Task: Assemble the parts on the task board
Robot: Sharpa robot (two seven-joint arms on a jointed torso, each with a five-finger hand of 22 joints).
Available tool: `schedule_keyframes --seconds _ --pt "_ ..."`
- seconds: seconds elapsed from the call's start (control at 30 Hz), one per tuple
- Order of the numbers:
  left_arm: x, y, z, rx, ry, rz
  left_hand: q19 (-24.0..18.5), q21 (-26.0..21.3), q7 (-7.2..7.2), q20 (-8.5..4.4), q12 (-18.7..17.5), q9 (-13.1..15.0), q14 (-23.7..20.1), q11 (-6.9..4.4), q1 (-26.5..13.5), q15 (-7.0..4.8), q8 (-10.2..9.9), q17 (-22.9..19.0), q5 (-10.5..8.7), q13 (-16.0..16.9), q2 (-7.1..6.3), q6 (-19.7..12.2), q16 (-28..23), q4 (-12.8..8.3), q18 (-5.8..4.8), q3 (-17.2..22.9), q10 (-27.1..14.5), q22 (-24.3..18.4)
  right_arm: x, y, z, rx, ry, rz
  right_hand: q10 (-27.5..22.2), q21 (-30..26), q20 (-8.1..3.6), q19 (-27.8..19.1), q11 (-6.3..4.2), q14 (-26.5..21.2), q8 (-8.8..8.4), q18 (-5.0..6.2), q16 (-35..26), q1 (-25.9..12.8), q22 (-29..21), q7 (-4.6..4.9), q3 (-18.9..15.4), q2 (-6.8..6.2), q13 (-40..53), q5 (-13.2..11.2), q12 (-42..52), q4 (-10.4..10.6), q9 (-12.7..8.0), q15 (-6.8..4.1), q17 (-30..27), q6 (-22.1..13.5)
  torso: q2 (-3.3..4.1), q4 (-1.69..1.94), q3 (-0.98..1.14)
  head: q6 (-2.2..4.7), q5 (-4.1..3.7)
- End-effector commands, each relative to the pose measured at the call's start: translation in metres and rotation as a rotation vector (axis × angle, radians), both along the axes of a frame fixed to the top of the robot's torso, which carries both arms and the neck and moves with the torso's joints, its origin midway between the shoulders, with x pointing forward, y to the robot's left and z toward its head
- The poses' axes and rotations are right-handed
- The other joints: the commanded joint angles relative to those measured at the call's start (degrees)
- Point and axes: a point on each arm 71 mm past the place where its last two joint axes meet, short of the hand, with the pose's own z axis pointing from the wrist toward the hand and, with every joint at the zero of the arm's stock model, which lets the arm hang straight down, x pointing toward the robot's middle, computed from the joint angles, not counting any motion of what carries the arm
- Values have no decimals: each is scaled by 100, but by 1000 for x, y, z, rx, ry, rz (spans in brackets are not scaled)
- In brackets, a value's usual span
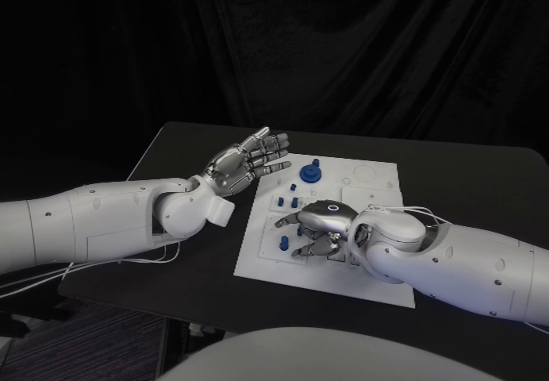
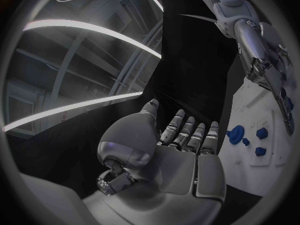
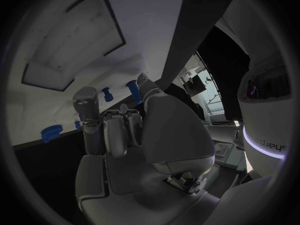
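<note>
We cannot make out whether the right hand (image 1: 318, 228) holds anything — it hovers palm-down over the near-left part of the task board (image 1: 372, 274), fingers curled toward the plate, and its own silver back hides whatever sits beneath. In the right wrist view the palm and fingers (image 3: 115, 130) block part of the board; past them we see two small blue pegs (image 3: 107, 94) standing on the white surface and a wider blue piece (image 3: 51, 133) partly cut off by a finger. The left hand (image 1: 246, 164) hovers off the board's edge at about ten o'clock from the right hand, fingers spread and straight, palm empty. The board is a flat, matte white rectangular plate with shallow outlined recesses, lying mid-table on the black table (image 1: 481, 171). At twelve o'clock from the right hand stands a round blue knob (image 1: 310, 171) with a short stem — smooth, plastic-looking — and several small blue parts (image 1: 295, 187) sit just nearer, too small to tell their shapes.
</note>
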Motion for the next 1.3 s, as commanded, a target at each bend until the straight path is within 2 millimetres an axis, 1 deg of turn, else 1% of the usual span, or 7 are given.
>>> schedule_keyframes --seconds 0.03,0.2,0.43,0.73,0.83,1.07,1.3 --pt "-1 1 1 -14 -6 -6 44 19 495 8 15 -6 6 -7 35 15 21 6 19 6 1 -52 22 -13 -109 31 3 9 0 -7 11 100 -77 -37 -251 -146 -23 -83 -30 143 -66 71 -44 24 397 -54 -8 -116 587 -16 -100 85 -169 -73 948 -455 0 -4 3 -1 6" --pt "-2 3 0 -11 -5 0 48 22 495 8 16 -6 6 -8 33 15 24 6 20 6 0 -46 23 -11 -109 35 1 13 7 -30 40 178 -130 -82 -224 -69 -37 -18 -39 181 -53 49 -5 83 438 -49 22 -166 603 36 -94 160 -199 -85 996 -442 -4 -8 10 -1 -17" --pt "-3 5 1 -9 -4 10 49 22 494 8 21 -5 6 -8 33 15 26 6 20 6 0 -41 26 -10 -109 35 3 13 16 -74 71 133 -1 -201 -204 -42 -8 89 77 178 288 22 -24 140 502 146 116 46 586 404 -101 250 54 -19 974 1132 -5 -8 6 -1 -128" --pt "-2 6 0 -13 5 24 61 29 493 8 57 3 14 -8 29 15 46 10 18 13 -12 3 48 -9 -110 37 20 21 11 -149 80 43 252 -448 488 589 91 593 228 400 838 -98 162 -468 735 230 3 327 1041 810 167 702 251 87 1188 2220 -2 -4 -8 -1 -484" --pt "-2 4 0 -14 7 22 61 29 493 8 57 3 14 -8 29 15 46 10 18 13 -12 3 48 -9 -110 37 20 21 8 -166 74 -19 302 -507 866 1001 47 834 156 527 1104 -169 314 -888 849 141 -139 387 1349 816 318 1018 392 24 1376 2409 -4 4 -23 -1 -630" --pt "-2 3 0 -17 8 17 58 27 493 8 57 4 15 -8 29 14 50 10 18 13 -13 6 48 -10 -110 40 20 14 -3 -194 59 -83 339 -630 1049 1589 -65 1115 41 600 1672 -280 414 -1417 993 24 -344 464 1509 824 387 1037 779 -86 1508 2354 12 -25 -22 -1 -1065" --pt "-1 4 0 -16 8 18 61 29 493 7 58 4 14 -8 30 13 51 10 19 13 -12 8 48 -10 -110 41 21 18 -10 -200 50 -99 313 -691 1049 2234 -226 1417 -136 600 2834 -407 414 -1657 1158 -159 -439 481 1509 866 387 1037 1704 -257 1508 2064 19 -8 -11 -1 -1290"
